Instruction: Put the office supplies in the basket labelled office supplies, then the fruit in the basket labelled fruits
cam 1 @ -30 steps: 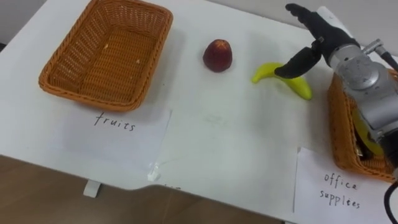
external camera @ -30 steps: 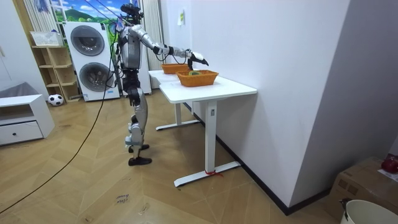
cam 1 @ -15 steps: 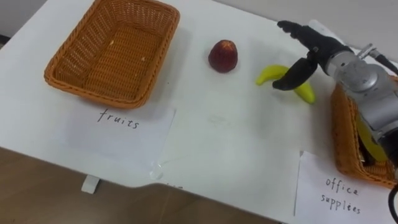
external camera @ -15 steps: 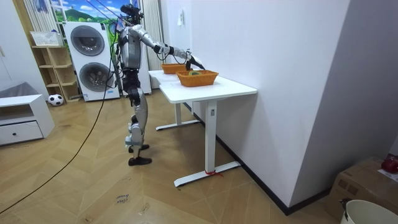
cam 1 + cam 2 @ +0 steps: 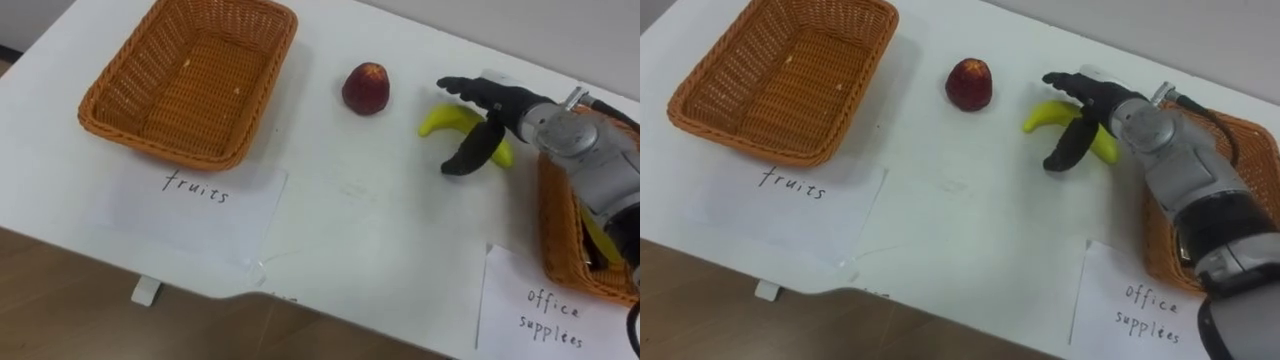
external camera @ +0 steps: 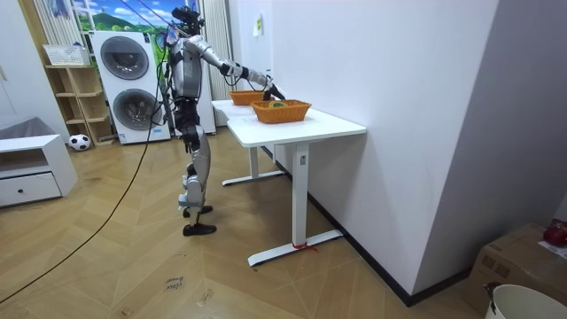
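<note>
Banana [image 5: 443,121] on counter [image 5: 380,230], at 3 o'clock from apple [image 5: 366,88], near office basket [image 5: 552,230]. Right robot hand [image 5: 508,108] spread over its middle, fingers past the far side, thumb on the near side; holding nothing, contact unclear. Probably light, soft, smooth-skinned, easily bruised; best taken gently across the thick middle. Fruits basket [image 5: 270,85] at 9 o'clock, well apart. Room view gives stance: standing at counter's long side, arm stretched out. Eye views give finger spread, too small to read there.
</note>
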Tool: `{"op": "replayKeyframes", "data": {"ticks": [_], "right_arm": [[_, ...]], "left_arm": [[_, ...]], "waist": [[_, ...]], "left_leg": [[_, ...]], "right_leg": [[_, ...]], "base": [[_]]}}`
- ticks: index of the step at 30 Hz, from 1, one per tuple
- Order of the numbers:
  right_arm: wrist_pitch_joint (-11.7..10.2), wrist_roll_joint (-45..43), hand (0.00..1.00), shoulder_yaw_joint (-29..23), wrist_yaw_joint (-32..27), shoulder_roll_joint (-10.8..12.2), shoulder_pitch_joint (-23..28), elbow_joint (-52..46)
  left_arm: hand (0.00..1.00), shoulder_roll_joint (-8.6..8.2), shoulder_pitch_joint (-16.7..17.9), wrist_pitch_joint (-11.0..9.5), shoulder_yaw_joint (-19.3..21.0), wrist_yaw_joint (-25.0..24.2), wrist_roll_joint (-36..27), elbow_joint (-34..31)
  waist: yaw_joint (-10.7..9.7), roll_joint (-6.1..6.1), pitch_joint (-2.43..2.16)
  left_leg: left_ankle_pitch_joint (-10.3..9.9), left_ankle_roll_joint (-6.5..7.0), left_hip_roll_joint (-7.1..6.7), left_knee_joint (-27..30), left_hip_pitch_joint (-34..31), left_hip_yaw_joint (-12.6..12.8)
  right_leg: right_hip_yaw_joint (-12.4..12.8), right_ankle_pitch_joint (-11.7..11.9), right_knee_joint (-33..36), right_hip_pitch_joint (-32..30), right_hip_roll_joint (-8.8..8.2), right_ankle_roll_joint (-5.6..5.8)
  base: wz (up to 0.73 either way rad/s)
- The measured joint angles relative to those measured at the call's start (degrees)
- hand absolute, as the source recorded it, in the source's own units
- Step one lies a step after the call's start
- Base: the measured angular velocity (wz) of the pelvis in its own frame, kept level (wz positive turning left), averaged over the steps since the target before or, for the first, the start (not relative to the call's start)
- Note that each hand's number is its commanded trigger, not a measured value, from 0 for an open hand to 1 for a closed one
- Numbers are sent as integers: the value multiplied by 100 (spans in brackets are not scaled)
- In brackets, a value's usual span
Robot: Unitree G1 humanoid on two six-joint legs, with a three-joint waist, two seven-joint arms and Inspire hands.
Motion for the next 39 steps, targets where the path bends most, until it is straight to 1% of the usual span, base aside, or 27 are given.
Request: {"op": "replayKeyframes", "data": {"ticks": [3, 7, 10, 13, 17, 21, 25, 28, 35, 39], "right_arm": [[0, -66, 0, 0, 38, -1, -1, 62], [-4, -87, 0, 0, 62, -3, -50, 103], [-1, -224, 0, 0, 65, -2, -190, 316], [0, -225, 0, -1, 62, -3, -261, 480], [-3, -185, 0, -1, 62, -2, -288, 584], [54, -160, 0, -1, 116, -1, -363, 757], [75, 75, 0, -1, 181, -1, -464, 1139], [120, 114, 0, -1, 218, -2, -486, 1182], [125, 263, 0, -1, 292, -1, -495, 1321], [188, 385, 0, 5, 356, -3, -496, 1405]], "left_arm": [[0, 8, -3, 3, -64, -58, 4, 0], [0, 26, -7, 27, -84, -111, 14, 2], [0, 26, -7, 64, -78, -124, 22, 15], [0, 26, -14, 107, -79, -119, 21, 46], [0, 12, -29, 126, -82, -113, 2, 69], [0, 9, -58, 132, -82, -114, 4, 149], [0, 1, -168, 193, -84, -122, 11, 284], [0, 2, -204, 233, -87, -123, 12, 323], [0, -1, -218, 270, -89, -120, 20, 382], [0, -1, -264, 278, -89, -108, 20, 399]], "waist": [[-1, 26, 19], [-1, 70, 26], [11, 140, 17], [20, 176, 11], [21, 176, 11], [30, 173, 9], [118, 159, -1], [163, 158, -1], [196, 157, -1], [289, 151, 2]], "left_leg": [[0, 0, 0, 1, -4, -6], [0, 0, -6, 3, -6, -12], [0, 0, -3, 3, -5, -13], [5, -2, -5, 3, -4, -12], [6, -4, 0, 3, -1, -9], [8, -5, 5, 3, 1, -4], [9, -4, 8, 4, 11, -4], [9, -4, 6, 9, 11, -5], [9, -4, -1, 41, 2, -9], [8, -4, 2, 79, 2, -10]], "right_leg": [[-11, 0, -4, -1, 1, 0], [-11, 0, -4, 1, 7, 0], [-8, 0, -5, -1, 1, 0], [-7, 0, -5, -2, -1, 0], [4, 0, -4, -1, 4, 0], [27, 0, -4, -3, 1, 0], [33, 0, -3, 4, -2, 0], [27, 1, -2, 7, -1, -1], [10, 4, 2, 17, 2, -6], [-1, 12, 2, 27, 13, -20]], "base": [[0], [0], [0], [0], [0], [0], [0], [0], [0], [0]]}}
